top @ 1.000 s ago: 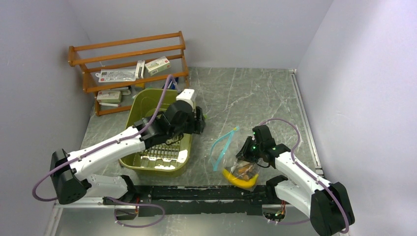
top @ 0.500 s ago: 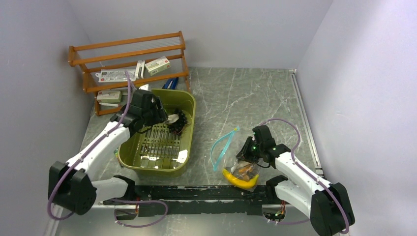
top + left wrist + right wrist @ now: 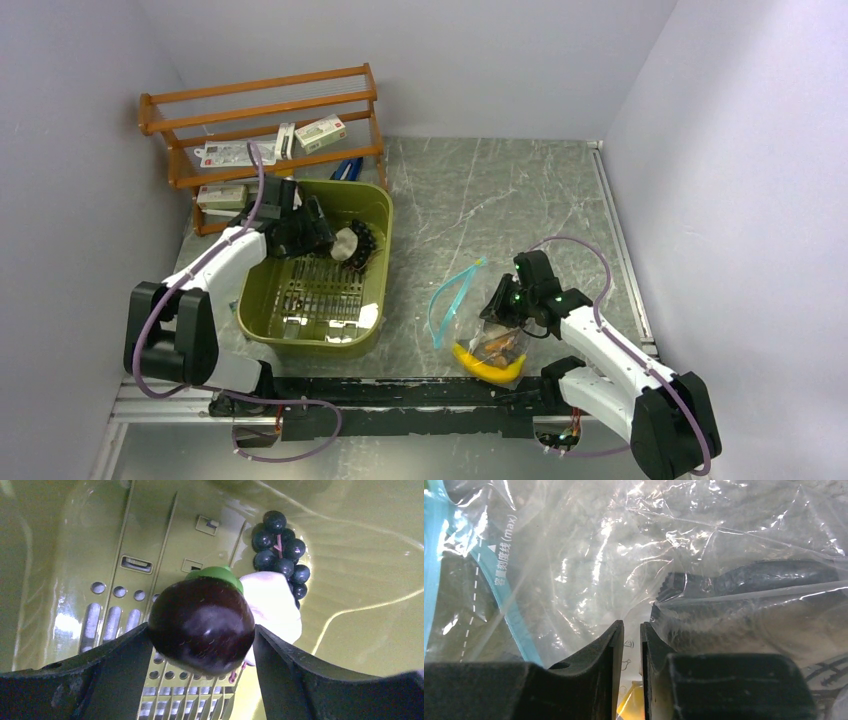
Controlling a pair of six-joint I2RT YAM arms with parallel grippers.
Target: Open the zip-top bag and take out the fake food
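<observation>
The zip-top bag (image 3: 468,312) lies at the front right, its teal zip strip (image 3: 448,292) gaping open. A yellow banana (image 3: 487,366) and brown pieces are inside it. My right gripper (image 3: 497,306) is shut on a fold of the bag's clear plastic (image 3: 624,545), with the strip (image 3: 504,592) at its left and a dark grey ridged piece (image 3: 754,580) inside the bag. My left gripper (image 3: 202,652) is shut on a dark purple eggplant (image 3: 202,622) with a green cap, above the olive basket (image 3: 300,340). Dark grapes (image 3: 282,555) and a white mushroom (image 3: 274,607) lie in the basket.
A wooden rack (image 3: 260,110) with boxes and packets stands at the back left, right behind the basket. A blue item (image 3: 345,168) lies between them. Grey walls close in on the left, back and right.
My left arm has swung from the basket's right rim to its back left part, carrying the eggplant, and pulled in closer. The right gripper and the bag have not moved.
</observation>
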